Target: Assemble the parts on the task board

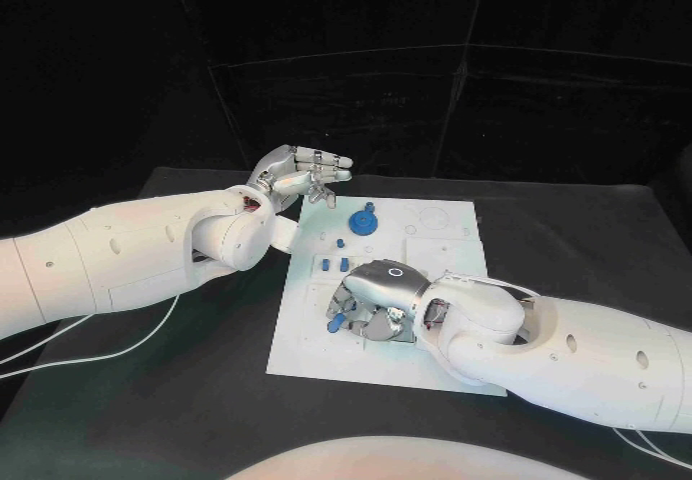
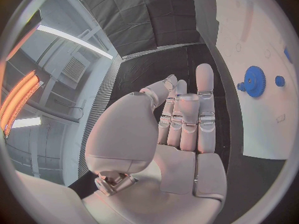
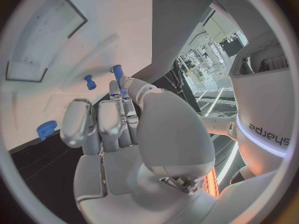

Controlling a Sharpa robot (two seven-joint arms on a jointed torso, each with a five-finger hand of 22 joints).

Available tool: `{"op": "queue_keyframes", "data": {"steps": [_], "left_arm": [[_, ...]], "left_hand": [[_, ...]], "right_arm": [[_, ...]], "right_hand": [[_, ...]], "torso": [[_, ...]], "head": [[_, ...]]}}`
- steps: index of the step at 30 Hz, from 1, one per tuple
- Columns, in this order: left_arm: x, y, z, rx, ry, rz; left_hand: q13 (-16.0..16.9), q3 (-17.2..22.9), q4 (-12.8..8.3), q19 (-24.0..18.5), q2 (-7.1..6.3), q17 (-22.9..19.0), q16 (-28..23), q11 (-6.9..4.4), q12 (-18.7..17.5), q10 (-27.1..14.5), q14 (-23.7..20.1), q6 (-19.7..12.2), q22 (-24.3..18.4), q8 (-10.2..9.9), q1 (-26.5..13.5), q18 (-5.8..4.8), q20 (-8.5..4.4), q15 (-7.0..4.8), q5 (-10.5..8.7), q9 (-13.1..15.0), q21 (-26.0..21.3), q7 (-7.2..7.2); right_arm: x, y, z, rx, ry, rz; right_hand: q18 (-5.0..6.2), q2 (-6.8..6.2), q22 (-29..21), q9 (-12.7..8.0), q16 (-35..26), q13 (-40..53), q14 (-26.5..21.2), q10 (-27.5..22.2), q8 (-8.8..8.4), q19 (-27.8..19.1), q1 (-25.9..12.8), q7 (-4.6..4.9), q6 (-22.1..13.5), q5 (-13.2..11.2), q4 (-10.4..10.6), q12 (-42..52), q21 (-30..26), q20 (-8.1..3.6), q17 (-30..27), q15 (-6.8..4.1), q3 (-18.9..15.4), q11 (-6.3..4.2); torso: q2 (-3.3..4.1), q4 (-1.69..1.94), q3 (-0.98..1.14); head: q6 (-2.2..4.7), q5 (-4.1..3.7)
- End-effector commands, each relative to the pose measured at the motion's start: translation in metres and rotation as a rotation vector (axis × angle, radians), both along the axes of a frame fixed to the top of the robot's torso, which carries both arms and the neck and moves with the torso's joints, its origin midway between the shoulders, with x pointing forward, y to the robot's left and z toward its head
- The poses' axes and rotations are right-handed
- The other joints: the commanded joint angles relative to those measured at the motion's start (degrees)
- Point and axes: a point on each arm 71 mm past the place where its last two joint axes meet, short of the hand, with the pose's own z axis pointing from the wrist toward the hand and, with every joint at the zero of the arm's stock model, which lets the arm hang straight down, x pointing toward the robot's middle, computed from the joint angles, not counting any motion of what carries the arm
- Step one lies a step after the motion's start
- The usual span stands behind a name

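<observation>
from the head view, the white task board lies in the middle of the black bench, and the two white arms reach in from either side. the left hand hangs above the bench just off the board's far left corner, its fingers curled loosely inward with nothing between them. a blue gear sits on the far part of the board, near that hand but apart from it, and a few small blue pegs stand in a row on the board's left half. the right hand is low over the near left part of the board, back upward and fingers bent down, with a small blue part at its fingertips; whether the fingers are pinching it cannot be told from here. in the left wrist view, the left hand shows its palm with the fingers close together and partly bent, holding nothing, while the blue gear lies on the white board beyond them with a small blue piece just beside it. in the right wrist view, the right hand has its fingers bent over the board, and a blue peg rises right at the fingertips, seemingly touching them; a firm grip cannot be confirmed. another blue peg stands nearby on the board, and a blue part lies beside the fingers near the board's edge
</observation>
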Motion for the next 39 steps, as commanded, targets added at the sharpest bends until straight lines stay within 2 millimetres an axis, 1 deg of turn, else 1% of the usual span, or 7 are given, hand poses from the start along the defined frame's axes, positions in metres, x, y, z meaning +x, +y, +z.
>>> {"op": "queue_keyframes", "data": {"steps": [1, 7, 14, 21, 27, 35, 39], "left_arm": [[0.000, -0.001, 0.001, -0.008, -0.003, -0.011], [0.000, -0.001, 0.002, -0.009, -0.003, -0.012], [0.000, -0.001, 0.002, -0.008, -0.002, -0.012], [0.000, -0.001, 0.002, -0.009, -0.002, -0.013], [-0.001, -0.001, 0.002, -0.009, -0.002, -0.014], [-0.001, -0.001, 0.002, -0.009, -0.002, -0.014], [-0.001, -0.001, 0.002, -0.009, -0.001, -0.013]], "left_hand": [[0.05, -0.46, 0.01, -0.28, 0.49, -0.05, -0.26, 0.02, 0.39, -0.52, -0.44, -0.21, -0.05, 0.11, 0.01, 0.66, -0.07, 0.03, 0.33, -0.07, -0.19, 0.14], [0.05, -0.46, 0.01, -0.28, 0.49, -0.05, -0.26, 0.02, 0.39, -0.52, -0.44, -0.21, -0.05, 0.11, 0.01, 0.66, -0.07, 0.03, 0.33, -0.07, -0.19, 0.14], [0.05, -0.46, 0.01, -0.28, 0.49, -0.05, -0.26, 0.02, 0.39, -0.52, -0.44, -0.21, -0.05, 0.11, 0.01, 0.66, -0.07, 0.03, 0.33, -0.07, -0.19, 0.14], [0.05, -0.46, 0.01, -0.28, 0.49, -0.05, -0.26, 0.02, 0.39, -0.52, -0.44, -0.21, -0.05, 0.11, 0.01, 0.66, -0.07, 0.03, 0.33, -0.07, -0.19, 0.14], [0.05, -0.46, 0.01, -0.28, 0.49, -0.05, -0.26, 0.02, 0.39, -0.52, -0.44, -0.21, -0.05, 0.11, 0.01, 0.66, -0.07, 0.03, 0.33, -0.07, -0.19, 0.14], [0.05, -0.46, 0.01, -0.28, 0.49, -0.05, -0.26, 0.02, 0.39, -0.52, -0.44, -0.21, -0.05, 0.11, 0.01, 0.66, -0.07, 0.03, 0.33, -0.07, -0.19, 0.14], [0.05, -0.46, 0.01, -0.28, 0.49, -0.05, -0.26, 0.02, 0.39, -0.52, -0.44, -0.21, -0.05, 0.11, 0.01, 0.66, -0.07, 0.03, 0.33, -0.07, -0.19, 0.14]], "right_arm": [[-0.001, 0.002, -0.002, -0.025, -0.020, 0.012], [-0.001, 0.004, -0.003, -0.035, -0.041, 0.008], [-0.001, 0.004, -0.003, -0.043, -0.062, 0.004], [-0.003, 0.007, -0.004, -0.064, -0.057, 0.019], [-0.003, 0.010, -0.005, -0.068, -0.055, 0.026], [-0.003, 0.012, -0.006, -0.073, -0.051, 0.031], [-0.003, 0.013, -0.005, -0.066, -0.051, 0.033]], "right_hand": [[-0.42, 0.05, 0.00, 0.05, 0.15, -0.07, 1.00, 0.21, -0.02, 0.25, -0.50, 0.14, 0.28, 0.31, -0.01, -0.20, 0.25, -0.16, -0.04, -0.30, 0.29, 0.01], [-0.42, 0.05, 0.01, 0.04, 0.16, -0.07, 1.00, 0.23, -0.03, 0.26, -0.54, 0.14, 0.28, 0.40, -0.03, -0.24, 0.25, -0.15, -0.04, -0.29, 0.29, 0.01], [-0.43, 0.07, 0.04, 0.04, 0.17, -0.07, 1.00, 0.27, -0.05, 0.26, -0.57, 0.13, 0.31, 0.55, -0.07, -0.30, 0.27, -0.14, -0.04, -0.29, 0.30, 0.00], [-0.42, -0.22, -0.03, -0.05, 0.10, -0.09, 0.95, 0.28, -0.24, 0.20, -1.04, 0.20, 0.22, 0.84, -0.12, -0.65, 0.23, -0.08, -0.24, -0.24, 0.08, 0.06], [-0.42, -0.81, -0.21, -0.50, 0.04, -0.47, 0.86, -1.36, -1.43, 0.05, -2.20, 0.78, -1.32, 1.09, 0.05, -2.30, 0.13, 0.33, -0.58, 0.24, -0.23, 0.73], [-0.36, -1.36, -0.50, -0.66, -0.06, -0.67, 0.74, -2.88, -2.09, -0.14, -2.97, 1.13, -2.18, 1.08, 0.18, -3.58, -0.04, 0.80, -0.95, 0.70, -0.40, 1.28], [-0.32, -1.66, -0.64, -0.78, -0.14, -0.70, 0.66, -3.59, -2.43, -0.23, -3.29, 1.23, -3.07, 1.11, 0.23, -4.13, -0.13, 1.02, -1.19, 0.91, -0.43, 1.49]], "torso": [[0.04, 0.03, -0.05], [0.02, 0.05, -0.07], [0.01, -0.04, -0.04], [0.00, 0.01, -0.06], [0.00, 0.04, -0.06], [0.02, 0.02, -0.09], [0.00, 0.02, -0.06]], "head": [[-0.09, -0.05], [-0.24, 0.03], [-0.35, 0.12], [-0.37, 0.07], [-0.36, 0.05], [-0.41, 0.02], [-0.45, 0.05]]}}
